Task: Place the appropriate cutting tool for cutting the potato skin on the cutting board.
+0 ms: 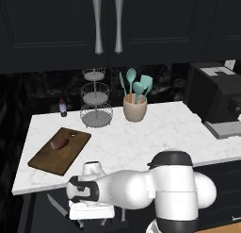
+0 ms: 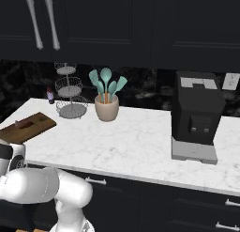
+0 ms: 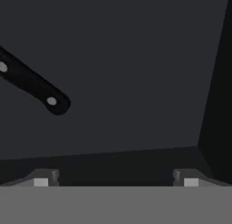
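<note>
The peeler cannot be found, so its place and long axis are unknown. The black-handled knife (image 3: 34, 85) lies in a dark drawer, its handle running diagonally. The gripper (image 3: 116, 180) hangs over it, 2 fingertips apart, empty. The cutting board (image 1: 70, 149) holds the potato (image 1: 60, 143); pickup and placement remain.

The potato (image 1: 60, 143) lies on the cutting board (image 1: 70, 154) at the counter's (image 1: 155, 137) left; a utensil crock (image 1: 135, 108) stands behind.
</note>
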Available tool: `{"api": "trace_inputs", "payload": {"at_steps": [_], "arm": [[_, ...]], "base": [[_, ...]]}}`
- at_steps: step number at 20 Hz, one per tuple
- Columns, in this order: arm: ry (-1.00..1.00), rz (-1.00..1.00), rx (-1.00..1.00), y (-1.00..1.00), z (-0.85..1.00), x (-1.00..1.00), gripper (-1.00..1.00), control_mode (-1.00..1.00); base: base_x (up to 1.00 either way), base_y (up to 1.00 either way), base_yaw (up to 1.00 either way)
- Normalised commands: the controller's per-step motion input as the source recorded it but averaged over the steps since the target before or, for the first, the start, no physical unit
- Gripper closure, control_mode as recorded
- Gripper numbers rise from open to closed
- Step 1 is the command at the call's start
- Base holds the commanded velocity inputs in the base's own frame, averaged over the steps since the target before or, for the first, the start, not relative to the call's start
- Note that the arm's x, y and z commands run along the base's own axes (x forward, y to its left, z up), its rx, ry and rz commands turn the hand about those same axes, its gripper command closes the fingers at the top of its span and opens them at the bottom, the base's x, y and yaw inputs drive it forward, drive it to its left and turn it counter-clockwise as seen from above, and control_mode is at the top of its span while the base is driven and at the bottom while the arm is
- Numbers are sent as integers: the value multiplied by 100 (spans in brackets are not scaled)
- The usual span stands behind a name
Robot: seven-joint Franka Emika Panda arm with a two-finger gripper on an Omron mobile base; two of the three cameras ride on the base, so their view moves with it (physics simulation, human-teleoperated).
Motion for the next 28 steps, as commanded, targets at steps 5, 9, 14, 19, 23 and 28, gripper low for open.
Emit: {"api": "trace_inputs", "payload": {"at_steps": [5,9,14,19,23,28], "arm": [[3,-12,-4,0,-21,-61,-100,-100],[0,-13,0,0,1,-96,-100,-100],[5,-20,0,0,4,-100,-100,-100],[8,-16,0,0,0,-95,-100,-100],[-2,-17,-10,19,43,-22,-100,-100],[-13,-21,-31,78,78,66,-100,-100]], "base": [[0,0,0],[0,0,0],[0,0,0],[0,0,0],[0,0,0],[0,0,0]]}}
